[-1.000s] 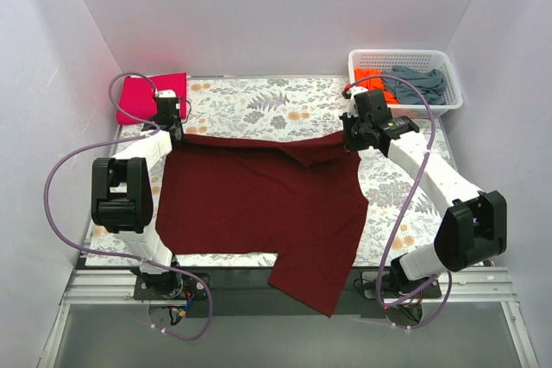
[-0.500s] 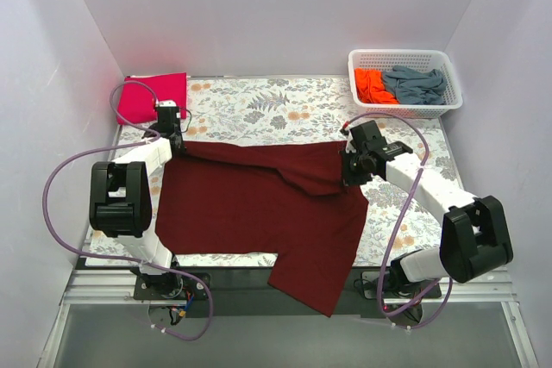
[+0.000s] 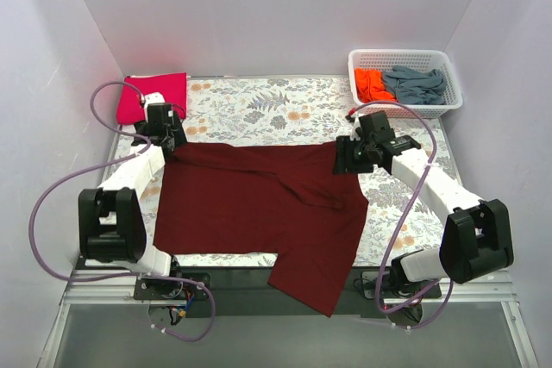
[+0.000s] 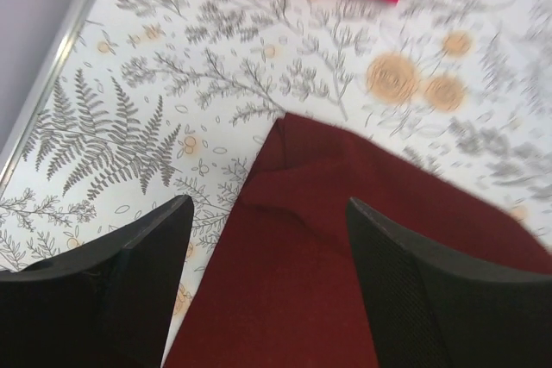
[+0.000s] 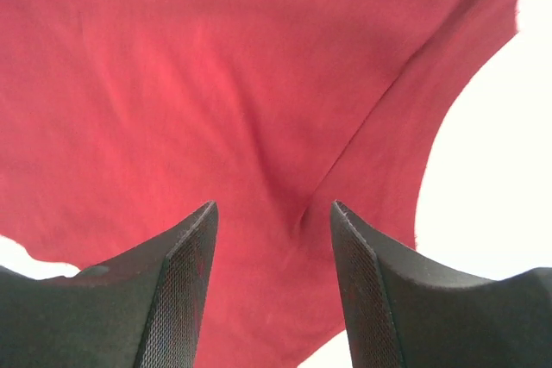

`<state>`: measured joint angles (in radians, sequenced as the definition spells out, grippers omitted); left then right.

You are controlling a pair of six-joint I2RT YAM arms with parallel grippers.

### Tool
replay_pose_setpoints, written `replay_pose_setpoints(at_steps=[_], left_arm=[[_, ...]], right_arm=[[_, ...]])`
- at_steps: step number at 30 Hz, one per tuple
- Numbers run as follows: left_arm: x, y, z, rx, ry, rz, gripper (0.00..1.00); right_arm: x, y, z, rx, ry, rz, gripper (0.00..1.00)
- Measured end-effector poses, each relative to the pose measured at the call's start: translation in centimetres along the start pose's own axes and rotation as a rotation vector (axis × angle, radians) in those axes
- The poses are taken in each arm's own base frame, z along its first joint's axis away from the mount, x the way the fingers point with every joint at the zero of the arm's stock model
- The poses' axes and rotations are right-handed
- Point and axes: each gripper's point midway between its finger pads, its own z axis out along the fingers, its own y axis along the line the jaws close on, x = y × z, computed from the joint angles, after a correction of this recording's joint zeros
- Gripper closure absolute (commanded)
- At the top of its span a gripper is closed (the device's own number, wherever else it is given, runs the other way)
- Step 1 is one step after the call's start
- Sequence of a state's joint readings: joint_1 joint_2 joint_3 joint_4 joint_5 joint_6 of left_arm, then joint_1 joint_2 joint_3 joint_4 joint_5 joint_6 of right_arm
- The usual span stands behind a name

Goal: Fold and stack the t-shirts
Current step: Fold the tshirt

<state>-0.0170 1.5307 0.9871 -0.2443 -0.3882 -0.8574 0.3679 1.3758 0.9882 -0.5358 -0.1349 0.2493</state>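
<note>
The dark maroon soft cloth t-shirt [image 3: 259,204] lies spread on the floral-patterned table cloth [image 3: 259,105]. The left gripper [image 4: 266,213] hovers over the far left corner of this t-shirt, its black fingers wide apart and holding nothing. The right gripper [image 5: 272,217] hovers over its far right corner, also spread wide. The folded bright magenta-pink t-shirt [image 3: 148,96] lies beyond the far left corner. The white plastic lattice basket [image 3: 404,58], holding the orange t-shirt [image 3: 371,85] and the grey-blue t-shirt [image 3: 418,84], stands beyond the far right corner.
</note>
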Motion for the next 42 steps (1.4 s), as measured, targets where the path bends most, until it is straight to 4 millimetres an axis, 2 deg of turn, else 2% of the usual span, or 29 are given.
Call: replay_pose_setpoints(at_steps=[3, 5, 8, 12, 15, 19, 22, 28, 32, 35, 36, 39, 42], left_arm=[[-2.5, 0.5, -2.0, -0.003, -0.082, -0.1, 0.28], [-3.0, 1.0, -2.3, -0.005, -0.098, -0.164, 0.28], [-2.1, 2.5, -1.6, -0.027, -0.071, -0.247, 0.27], [0.3, 3.4, 0.3, -0.048, 0.018, -0.327, 0.27], [2.6, 3.4, 1.4, -0.039, 0.096, -0.389, 0.27], [5.0, 3.1, 1.6, -0.013, 0.166, -0.464, 0.25], [5.9, 2.8, 1.6, 0.006, 0.196, -0.503, 0.25], [6.2, 1.7, 1.7, 0.056, 0.214, -0.556, 0.26], [6.6, 1.1, 1.8, 0.083, 0.227, -0.585, 0.26], [7.2, 0.8, 1.8, 0.091, 0.242, -0.605, 0.26], [7.4, 0.7, 1.8, 0.091, 0.244, -0.614, 0.26], [7.7, 0.5, 1.9, 0.098, 0.248, -0.64, 0.27], [7.4, 0.2, 2.0, 0.11, 0.238, -0.679, 0.28]], right_arm=[[-3.0, -1.6, -0.3, 0.019, -0.104, 0.052, 0.42], [-4.8, -2.9, -0.3, 0.026, -0.169, 0.105, 0.43], [-6.8, -4.7, 0.2, 0.027, -0.254, 0.163, 0.43], [-8.0, -6.9, 2.4, 0.012, -0.283, 0.226, 0.44], [-8.2, -8.0, 4.1, -0.014, -0.28, 0.262, 0.45], [-8.3, -8.6, 5.9, -0.06, -0.278, 0.292, 0.46], [-8.2, -8.8, 7.2, -0.088, -0.269, 0.302, 0.46], [-7.2, -9.1, 9.5, -0.13, -0.23, 0.32, 0.51], [-7.0, -9.0, 10.4, -0.155, -0.218, 0.331, 0.64], [-7.0, -9.0, 10.7, -0.172, -0.218, 0.334, 0.78], [-7.0, -9.0, 10.7, -0.175, -0.218, 0.334, 0.86], [-7.2, -9.2, 10.6, -0.187, -0.225, 0.337, 0.96], [-7.4, -9.4, 10.4, -0.195, -0.235, 0.336, 0.99]])
